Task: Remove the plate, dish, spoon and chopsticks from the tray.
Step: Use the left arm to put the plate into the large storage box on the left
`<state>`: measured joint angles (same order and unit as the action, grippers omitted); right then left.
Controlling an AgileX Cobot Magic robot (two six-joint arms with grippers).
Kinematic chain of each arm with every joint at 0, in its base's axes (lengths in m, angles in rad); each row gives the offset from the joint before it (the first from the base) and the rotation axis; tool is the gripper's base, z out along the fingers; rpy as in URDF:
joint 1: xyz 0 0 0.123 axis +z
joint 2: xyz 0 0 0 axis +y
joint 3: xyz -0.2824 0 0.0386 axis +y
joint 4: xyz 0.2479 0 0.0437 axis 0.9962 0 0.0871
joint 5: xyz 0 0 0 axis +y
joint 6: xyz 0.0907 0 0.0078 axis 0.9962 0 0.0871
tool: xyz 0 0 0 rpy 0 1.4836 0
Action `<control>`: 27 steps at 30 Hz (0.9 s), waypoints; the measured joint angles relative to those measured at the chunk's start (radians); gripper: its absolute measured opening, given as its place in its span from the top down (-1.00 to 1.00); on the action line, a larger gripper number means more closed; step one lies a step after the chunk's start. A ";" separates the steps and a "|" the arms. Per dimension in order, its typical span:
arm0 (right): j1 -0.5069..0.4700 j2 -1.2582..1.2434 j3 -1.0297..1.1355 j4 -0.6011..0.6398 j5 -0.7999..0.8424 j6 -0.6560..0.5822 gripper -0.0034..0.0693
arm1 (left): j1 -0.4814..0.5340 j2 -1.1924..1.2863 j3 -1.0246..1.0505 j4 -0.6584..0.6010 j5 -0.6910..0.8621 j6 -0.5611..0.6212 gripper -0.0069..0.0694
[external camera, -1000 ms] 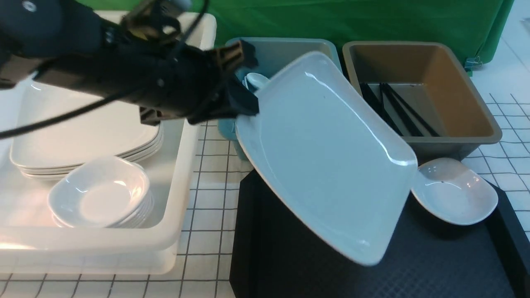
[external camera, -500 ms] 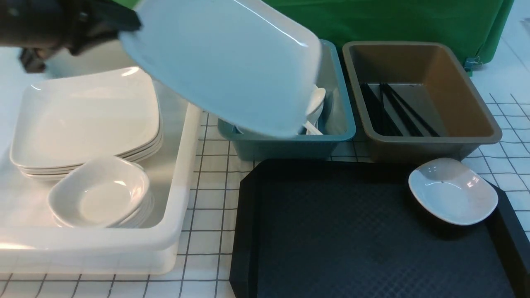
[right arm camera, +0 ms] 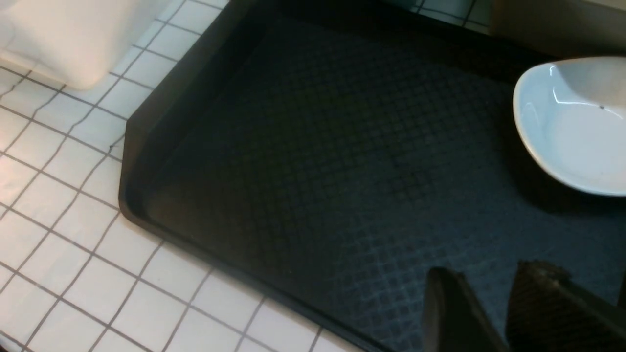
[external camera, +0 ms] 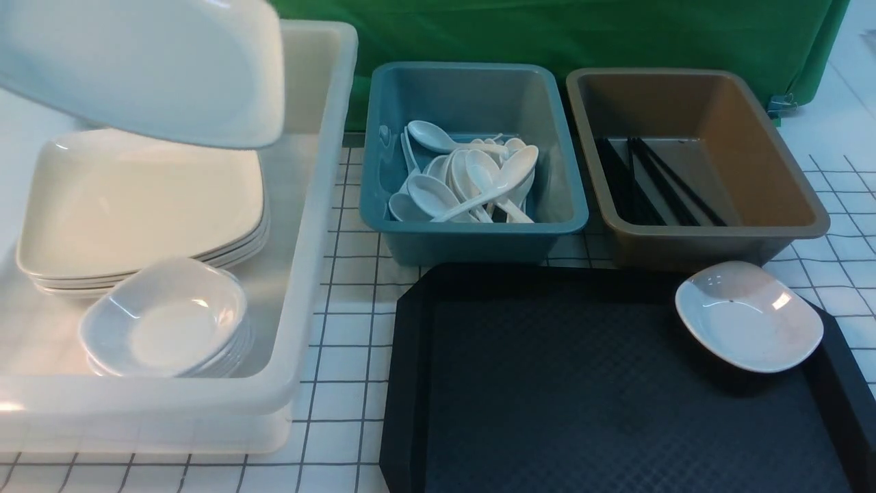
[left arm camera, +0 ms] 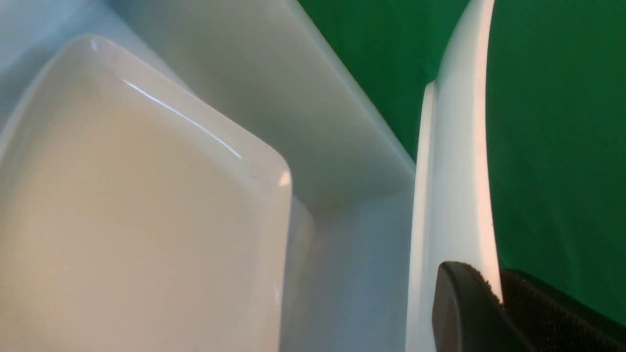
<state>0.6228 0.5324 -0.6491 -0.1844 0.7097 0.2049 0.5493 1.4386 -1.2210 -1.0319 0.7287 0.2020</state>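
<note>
Above white bin (external camera: 309, 233), plate (external camera: 150, 65) rim pinched in left jaws — right jaws half-open, over tray (right arm camera: 293, 156)

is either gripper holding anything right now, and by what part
The left gripper pinches the plate by its rim, at one edge. The right gripper holds nothing; its jaws stand apart above the tray.

- A staged lab bench is shown.
- A green backdrop (external camera: 616, 34) is hung behind it.
- The table (external camera: 342, 329) is covered with a white gridded sheet.
- Tableware is sorted into a white crate (external camera: 301, 274), a blue bin (external camera: 472, 243) and a brown bin (external camera: 766, 137), beside a black tray (external camera: 582, 411).
</note>
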 joint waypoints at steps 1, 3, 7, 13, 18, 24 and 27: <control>0.000 0.000 0.000 0.000 -0.001 0.000 0.25 | 0.003 0.017 0.000 0.000 -0.006 0.000 0.75; 0.000 0.000 0.000 0.000 -0.002 0.000 0.25 | 0.005 0.057 0.000 0.004 -0.023 0.001 0.75; 0.000 0.000 0.000 0.000 -0.002 0.000 0.25 | 0.006 0.112 0.000 0.006 -0.055 0.006 0.74; 0.000 0.000 0.000 0.000 -0.002 0.001 0.25 | 0.006 0.197 0.000 0.006 -0.078 0.017 0.74; 0.000 0.000 0.000 0.000 -0.002 0.001 0.25 | 0.006 0.230 0.000 0.017 -0.109 0.019 0.74; 0.000 0.000 0.000 0.000 -0.002 0.027 0.26 | 0.007 0.275 0.000 0.017 -0.129 0.019 0.75; 0.000 0.000 0.000 0.000 -0.002 0.027 0.26 | 0.007 0.299 0.000 0.026 -0.129 0.019 0.76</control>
<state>0.6228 0.5324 -0.6491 -0.1844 0.7074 0.2316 0.5565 1.7381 -1.2210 -1.0059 0.5997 0.2215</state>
